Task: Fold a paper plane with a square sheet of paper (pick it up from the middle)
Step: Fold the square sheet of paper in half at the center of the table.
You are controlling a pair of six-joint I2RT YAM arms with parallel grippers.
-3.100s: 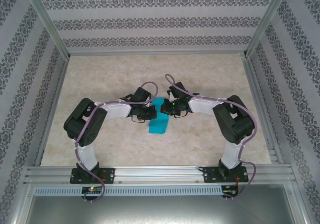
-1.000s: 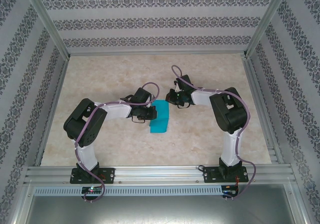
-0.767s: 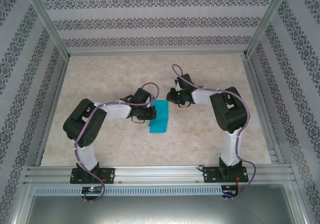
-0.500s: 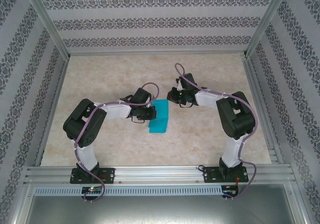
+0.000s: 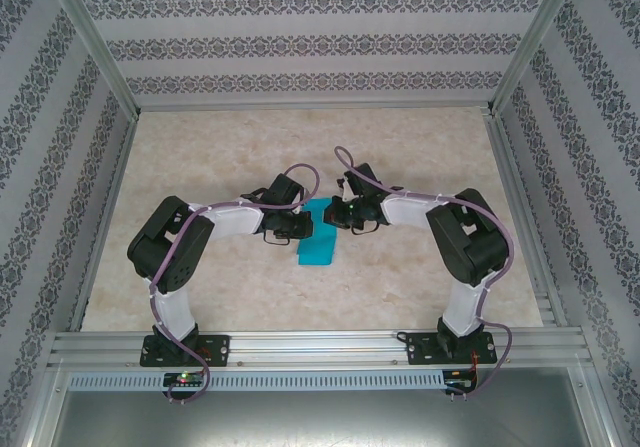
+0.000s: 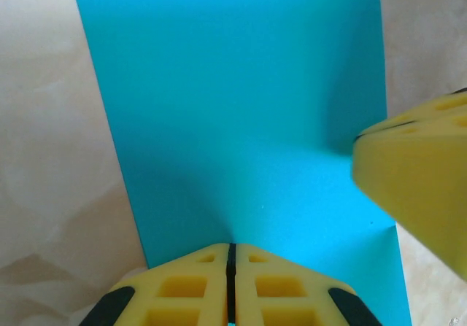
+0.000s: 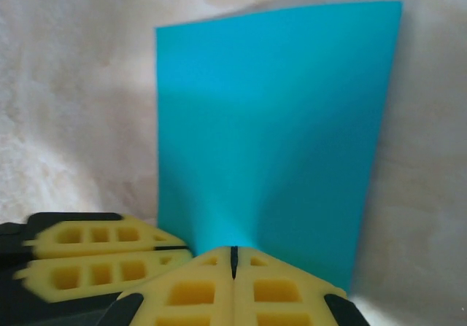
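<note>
The right pincer [image 5: 344, 213] is pressed, fully closed, onto the folded square sheet of paper [image 5: 320, 247] lying mid-table [image 5: 420, 152], opposite the equally closed left pincer [image 5: 306, 227], seemingly so the fold is pinned flat.

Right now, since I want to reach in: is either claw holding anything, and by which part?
Cannot tell: left claw and right claw are shut, tips at edges of the paper, pinching or merely pressing.

You have one turquoise sheet of paper [image 5: 319, 249], two arms [image 5: 170, 247], each with two yellow fingers [image 6: 186, 286], and one worktop [image 5: 420, 157]
</note>
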